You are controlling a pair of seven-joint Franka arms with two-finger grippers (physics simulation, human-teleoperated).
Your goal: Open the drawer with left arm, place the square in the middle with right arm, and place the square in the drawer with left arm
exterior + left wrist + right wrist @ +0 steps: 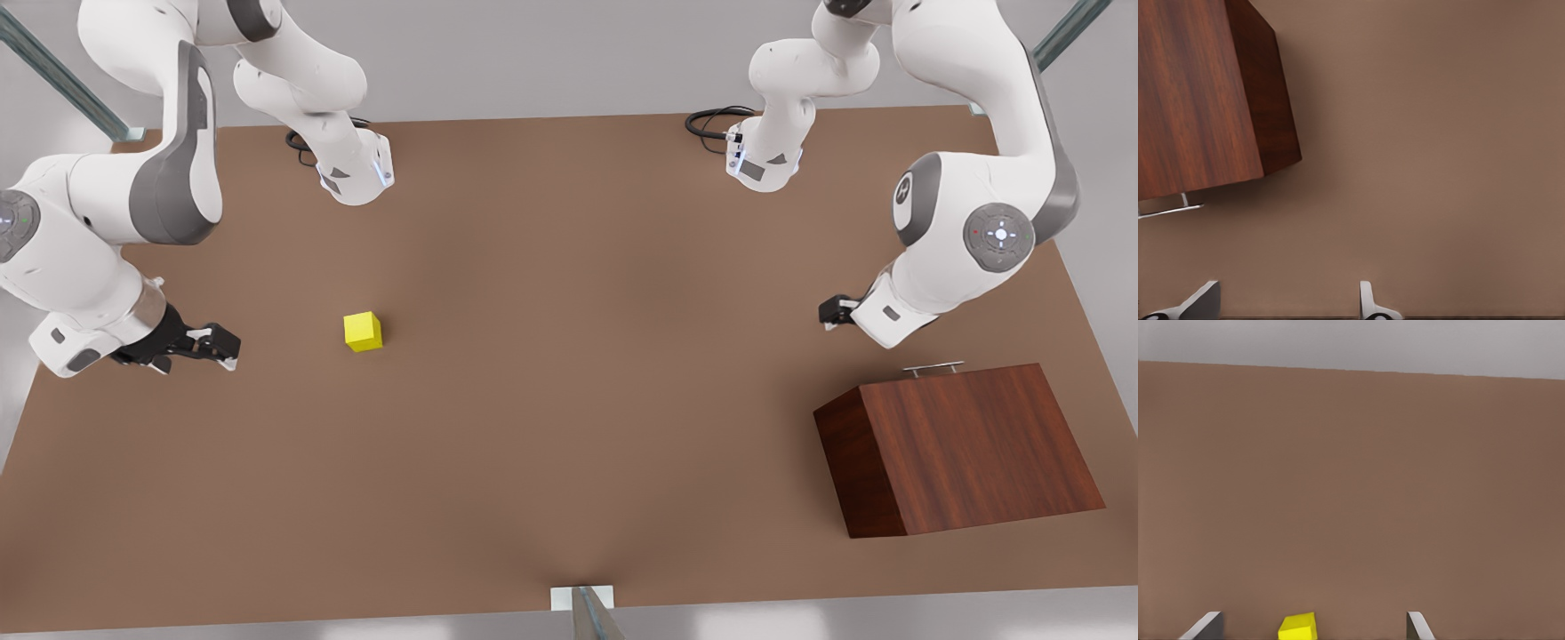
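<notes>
two arms, one yellow cube [363,331], one wooden box [960,449] with one drawer, shut. no step looks done yet.

my left gripper [836,310] sits on the front view's right, just back of the box and near the silver bar handle [933,367]. in its wrist view both fingertips [1371,303] stand well apart, nothing between them, and the handle [1168,210] is off to one side, so i judge it is lining up for the pull and not yet on the bar.

my right gripper [209,345] hangs high above the table on the front view's left, pointed at the cube and apart from it. its wrist view shows its fingertips [1205,627] spread wide with the cube [1298,627] between their lines, farther off, so it looks aimed for a grasp.

the cube rests on bare tabletop [569,400], left of the middle, well apart from the box.
</notes>
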